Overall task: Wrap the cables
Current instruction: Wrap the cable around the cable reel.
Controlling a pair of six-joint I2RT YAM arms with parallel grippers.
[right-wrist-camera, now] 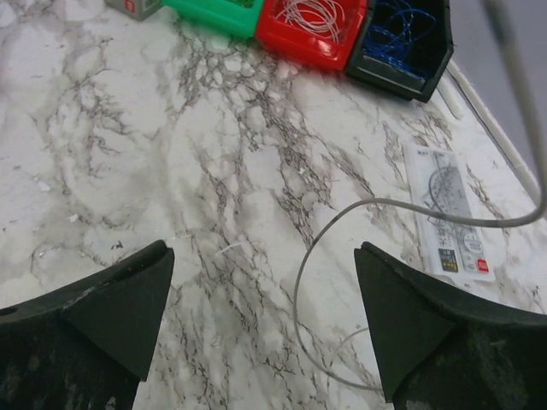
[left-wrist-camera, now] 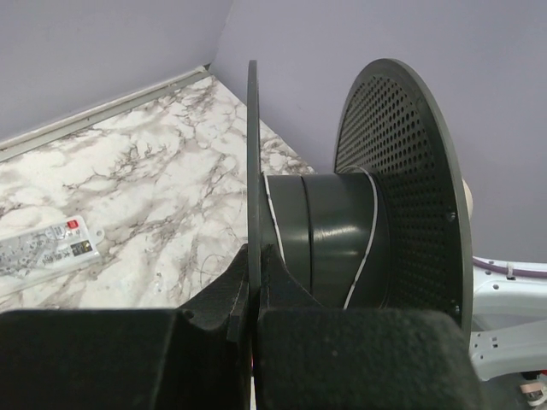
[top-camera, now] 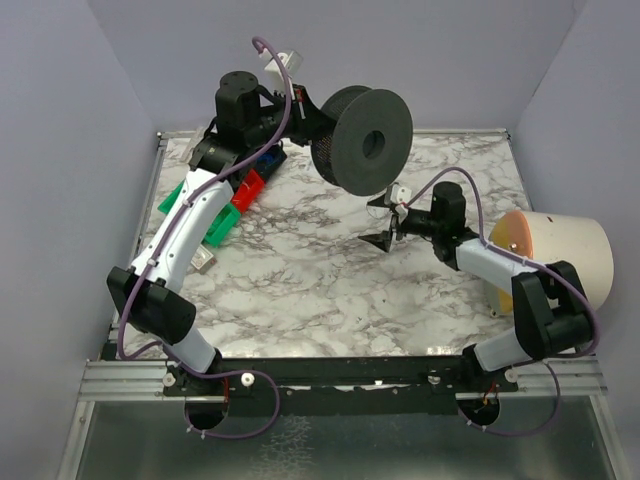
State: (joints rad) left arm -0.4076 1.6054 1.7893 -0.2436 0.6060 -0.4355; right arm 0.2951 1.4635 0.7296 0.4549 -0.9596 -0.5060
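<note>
Above the table's far edge, left gripper (left-wrist-camera: 253, 295) is clamped on one flange of the black spool (top-camera: 362, 140), which is held off the surface. Right gripper (right-wrist-camera: 265, 290) is spread wide at the grey cable (right-wrist-camera: 297, 286) hanging loose above the marble table (right-wrist-camera: 171, 171).

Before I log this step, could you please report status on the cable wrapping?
Left claw shut on spool flange, spool raised. Right claw open at loose cable hanging above table. Few turns on spool. Nothing between claw and cable.
</note>
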